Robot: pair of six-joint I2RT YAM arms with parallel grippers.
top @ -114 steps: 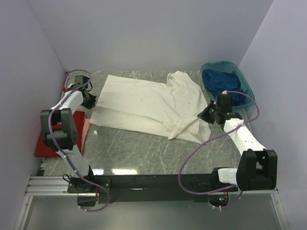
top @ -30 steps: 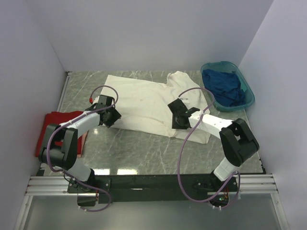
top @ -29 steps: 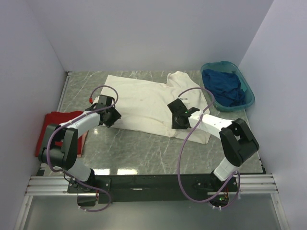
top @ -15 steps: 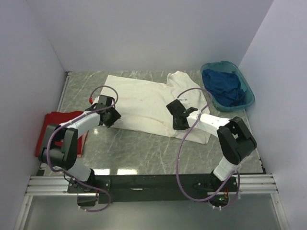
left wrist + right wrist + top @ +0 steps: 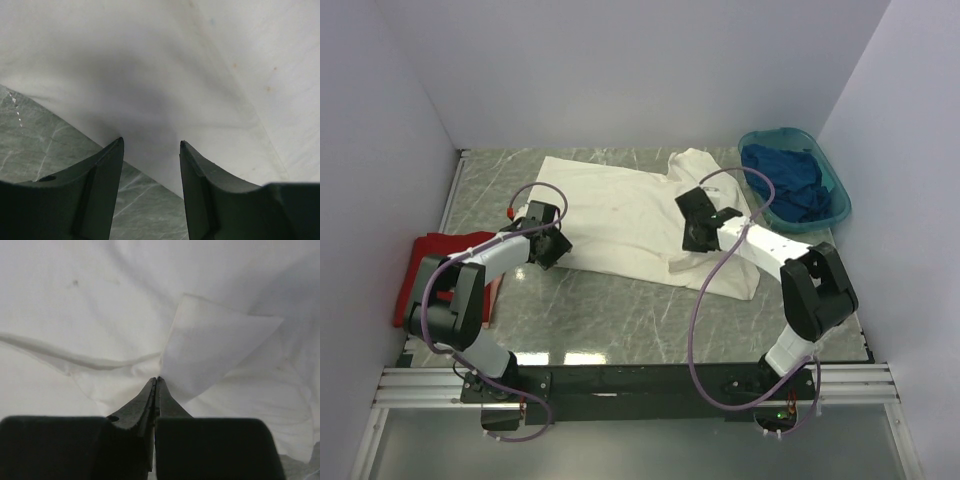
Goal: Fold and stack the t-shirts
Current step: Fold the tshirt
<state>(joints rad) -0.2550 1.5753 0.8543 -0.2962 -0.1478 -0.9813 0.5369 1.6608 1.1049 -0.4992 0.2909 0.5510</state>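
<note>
The cream-white t-shirt [image 5: 620, 210] lies spread across the middle of the table. My left gripper [image 5: 552, 248] is open at its near-left hem. In the left wrist view the fingers [image 5: 192, 170] straddle that hem [image 5: 150, 125], with green marble below. My right gripper [image 5: 696, 238] rests on the shirt's right part. Its jaws [image 5: 156, 378] are shut on a pinch of white cloth, and a flap [image 5: 215, 345] rises from the tips. A red t-shirt [image 5: 425, 275] lies folded at the left edge. A dark blue t-shirt [image 5: 785, 180] is bunched in the basin.
A teal plastic basin [image 5: 837, 195] stands at the back right corner. White walls close in the table on three sides. The black rail [image 5: 640, 380] with both arm bases runs along the near edge. A purple cable [image 5: 705, 300] loops over the near right of the table.
My right gripper has shut on the white shirt and drawn slightly back and right, raising a fold at the shirt's near edge. The left gripper has moved to the near-left hem and is now open.
</note>
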